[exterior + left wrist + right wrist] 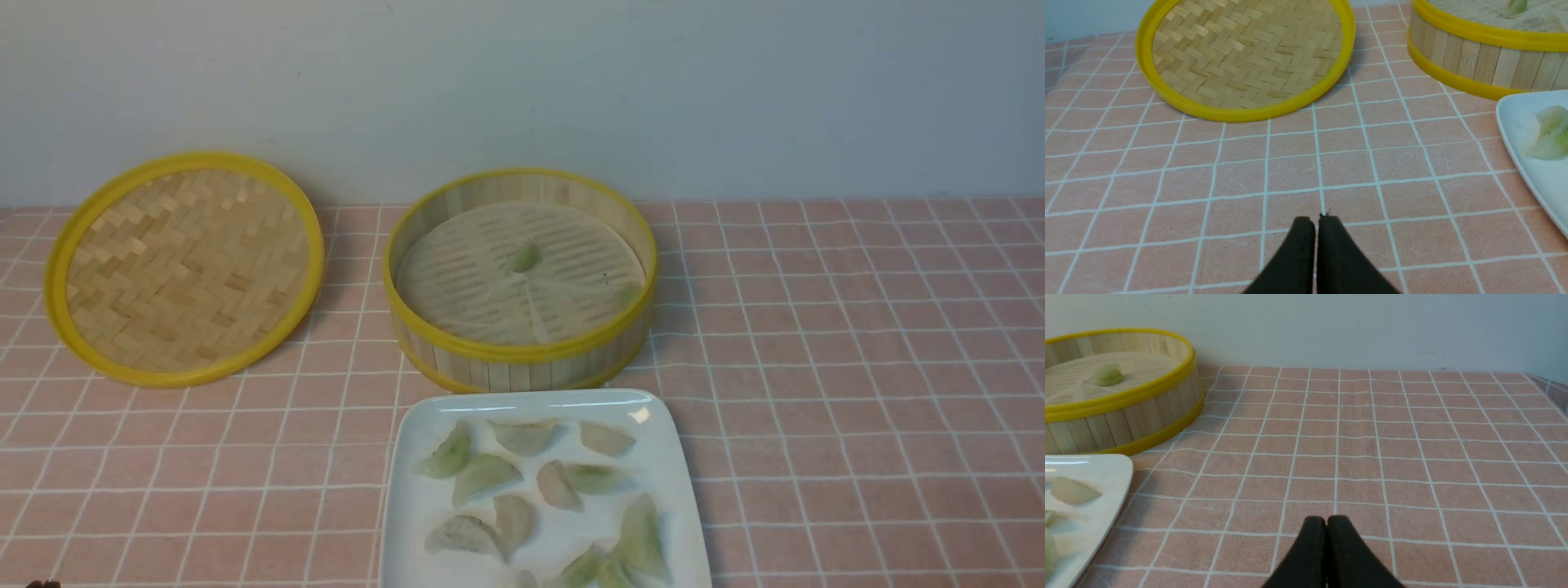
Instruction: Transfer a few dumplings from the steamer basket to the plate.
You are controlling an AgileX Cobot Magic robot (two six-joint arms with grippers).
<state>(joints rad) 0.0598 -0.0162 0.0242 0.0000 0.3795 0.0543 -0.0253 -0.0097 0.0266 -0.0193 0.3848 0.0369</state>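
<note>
The steamer basket (522, 363) stands mid-table with one green dumpling (524, 257) near the liner's centre and another (627, 295) by its right wall. In front of it, the white plate (408, 457) holds several pale dumplings (486, 476). Neither arm shows in the front view. In the left wrist view my left gripper (1314, 220) is shut and empty over the tablecloth, left of the plate (1527, 171). In the right wrist view my right gripper (1326, 520) is shut and empty, right of the plate (1106, 473) and the basket (1122, 416).
The woven bamboo lid (186, 268) with a yellow rim leans against the wall left of the basket. A pink checked tablecloth (857, 367) covers the table up to the pale wall behind.
</note>
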